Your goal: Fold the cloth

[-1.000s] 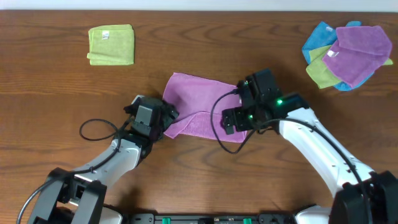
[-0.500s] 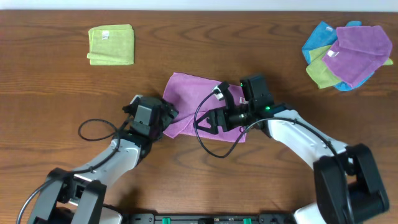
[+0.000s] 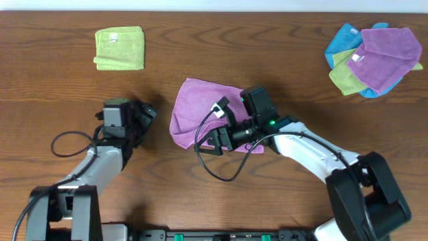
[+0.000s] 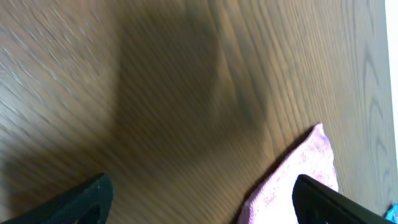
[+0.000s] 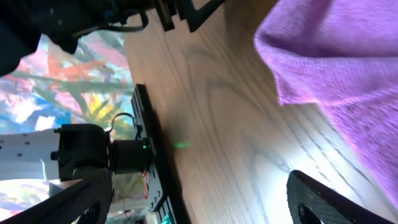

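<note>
Right, my left hand [image 3: 144, 111] stands wide with nothing between its fingers, hanging over bare counter [image 3: 67, 87]. The cloth [image 3: 197, 107] lies ahead of its fingertips, near but apart, and through the left wrist camera only one pink corner pokes in just beyond one finger [image 4: 329, 200]. My right hand [image 3: 214, 138] is wide too and empty, held well above the table by the cloth's near edge with its wrist above the fabric. Its own camera shows wood grain between the fingers and the cloth bulging ahead and off to one side. The cloth is rumpled, and the edge facing the left hand is rolled over in a rounded fold. A lime-green folded cloth [image 3: 119, 47] sits well beyond the left hand, and a heap of blue, green and purple cloths [image 3: 374, 59] well beyond the right.
</note>
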{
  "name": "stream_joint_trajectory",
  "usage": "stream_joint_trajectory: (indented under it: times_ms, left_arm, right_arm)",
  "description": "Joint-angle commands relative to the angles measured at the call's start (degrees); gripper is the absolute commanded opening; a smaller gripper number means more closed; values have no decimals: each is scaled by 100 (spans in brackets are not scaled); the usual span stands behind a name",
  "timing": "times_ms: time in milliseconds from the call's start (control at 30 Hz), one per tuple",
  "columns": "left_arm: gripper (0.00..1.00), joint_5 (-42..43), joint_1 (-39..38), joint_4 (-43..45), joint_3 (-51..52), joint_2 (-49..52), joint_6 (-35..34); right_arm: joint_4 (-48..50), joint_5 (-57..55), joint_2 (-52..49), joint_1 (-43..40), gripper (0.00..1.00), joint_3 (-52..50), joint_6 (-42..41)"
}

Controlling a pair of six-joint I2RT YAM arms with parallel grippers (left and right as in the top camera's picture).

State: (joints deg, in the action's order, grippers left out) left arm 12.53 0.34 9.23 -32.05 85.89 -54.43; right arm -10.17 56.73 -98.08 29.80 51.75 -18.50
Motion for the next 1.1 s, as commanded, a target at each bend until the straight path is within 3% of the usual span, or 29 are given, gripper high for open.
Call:
stream_joint_trajectory:
  times_ms: [0, 333, 1067]
  left_arm:
    - [94, 636, 334, -2, -96, 55, 682]
    - [96, 1858, 1132, -492, -151, 55, 1864]
    - [95, 2031, 1390, -472, -186, 55, 2013]
  right_arm:
    - [162, -90, -313, 103, 89, -13, -129]
    - [1010, -715, -844, 103, 87, -13, -188]
    - [2256, -2924, -1231, 885, 90, -11, -1888]
